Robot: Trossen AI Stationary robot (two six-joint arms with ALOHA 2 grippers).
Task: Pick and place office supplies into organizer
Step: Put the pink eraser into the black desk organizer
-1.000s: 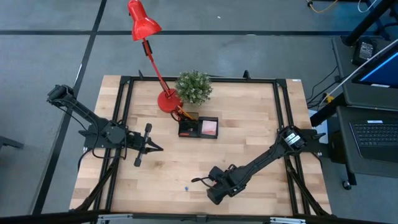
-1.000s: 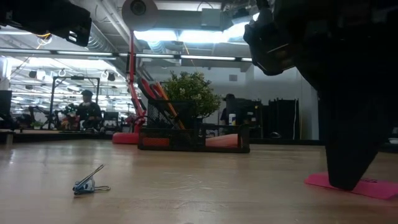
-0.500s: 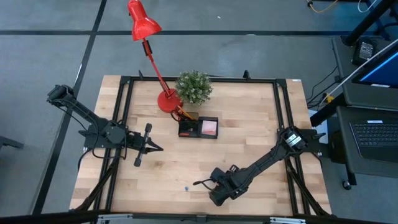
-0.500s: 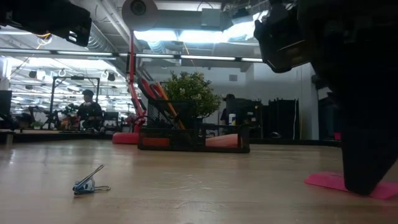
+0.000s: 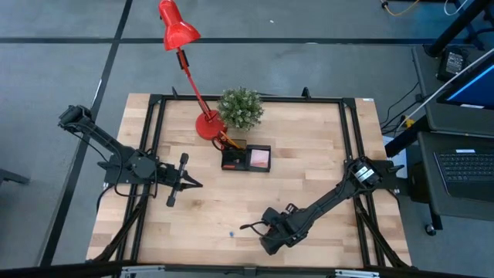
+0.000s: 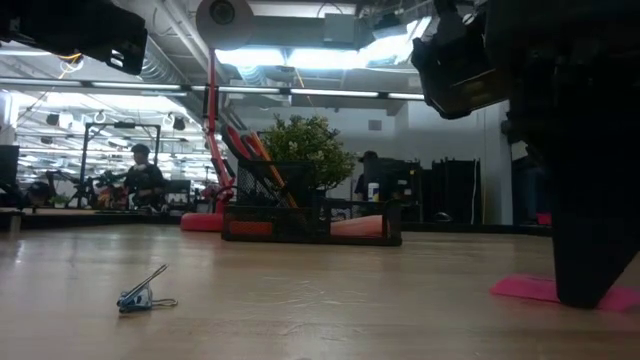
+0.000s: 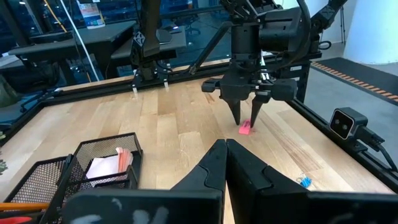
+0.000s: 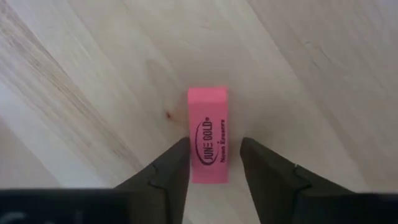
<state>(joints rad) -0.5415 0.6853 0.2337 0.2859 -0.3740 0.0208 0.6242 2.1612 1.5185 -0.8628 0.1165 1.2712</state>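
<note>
A pink eraser (image 8: 208, 143) with black print lies flat on the wood near the table's near edge; it also shows in the left wrist view (image 7: 246, 129) and the low view (image 6: 530, 290). My right gripper (image 8: 213, 158) points straight down over it, open, one finger on each long side (image 5: 266, 234) (image 7: 245, 115). The black mesh organizer (image 5: 247, 158) (image 7: 93, 167) stands mid-table and holds a pink sticky pad and upright pencils. My left gripper (image 5: 199, 184) (image 7: 225, 152) is shut and hovers over the table's left half. My right gripper straddles the pink eraser's near end (image 8: 207, 171) from above, fingers along its long sides. One finger (image 8: 177, 162) sits flush at the eraser's edge and the other (image 8: 252, 162) shows a narrow gap. I cannot tell whether either touches it.
A small blue binder clip (image 5: 230, 232) (image 6: 145, 295) (image 7: 305, 182) lies left of the right gripper near the near edge. A red desk lamp (image 5: 207, 123) and a green potted plant (image 5: 241, 106) stand behind the organizer. A black frame rail (image 5: 247, 98) borders the table.
My right gripper has shifted a little toward the table's right edge, along the pink eraser, and then held still. The eraser has stayed where it was.
</note>
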